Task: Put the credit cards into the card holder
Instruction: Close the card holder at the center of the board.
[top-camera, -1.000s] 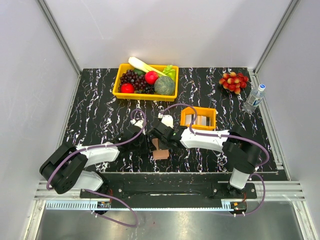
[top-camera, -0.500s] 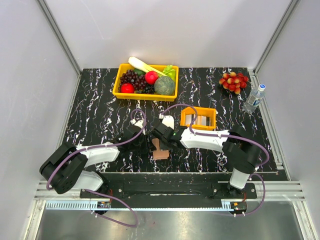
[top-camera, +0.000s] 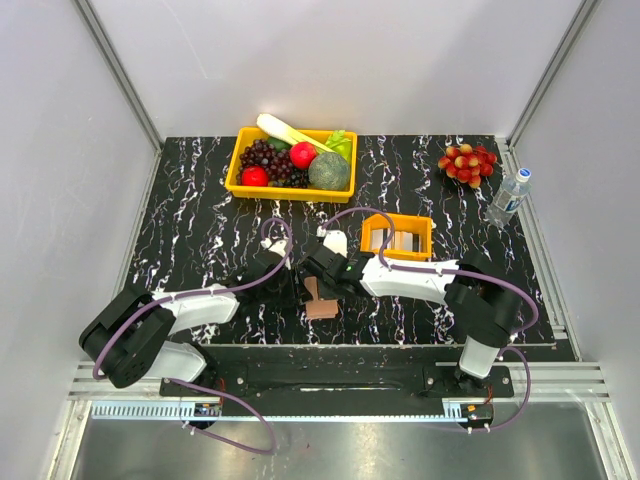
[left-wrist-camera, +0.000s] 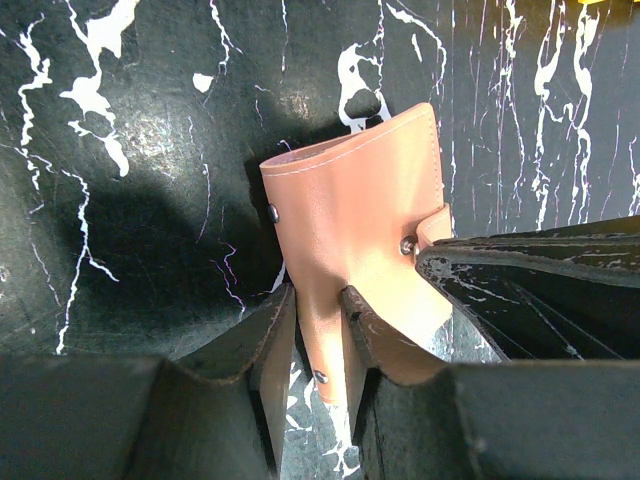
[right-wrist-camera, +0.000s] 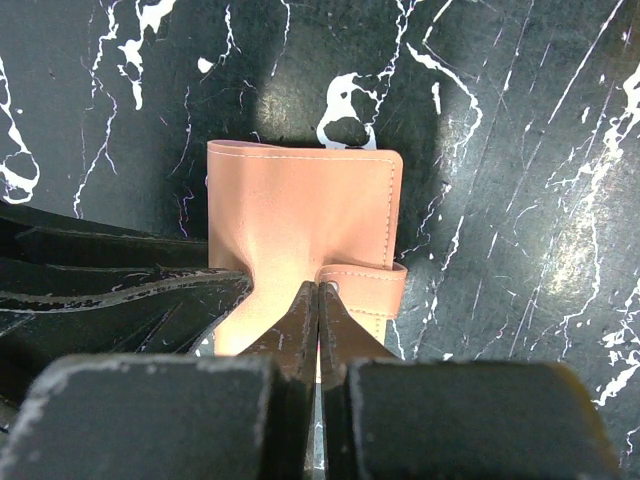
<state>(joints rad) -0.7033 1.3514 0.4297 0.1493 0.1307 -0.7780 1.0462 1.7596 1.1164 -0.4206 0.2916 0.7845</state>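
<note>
- Left gripper (left-wrist-camera: 318, 305): fingers clamped on the left edge of the card holder (left-wrist-camera: 350, 205), which stands tilted off the table (top-camera: 200, 220).
- Right gripper (right-wrist-camera: 318, 292): fingers pressed together at the holder's snap tab (right-wrist-camera: 368, 284); a pinch on it cannot be confirmed.
- Credit cards (top-camera: 400, 241): in the orange tray (top-camera: 396, 219), just beyond the right gripper.

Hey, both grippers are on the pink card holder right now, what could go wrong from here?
1. The right gripper pinches only a thin edge beside the snap tab; it may slip off when pulled.
2. The left gripper clamps the same card holder, so opposing pulls could twist or drag it.
3. Neither gripper is free to reach the orange tray.
</note>
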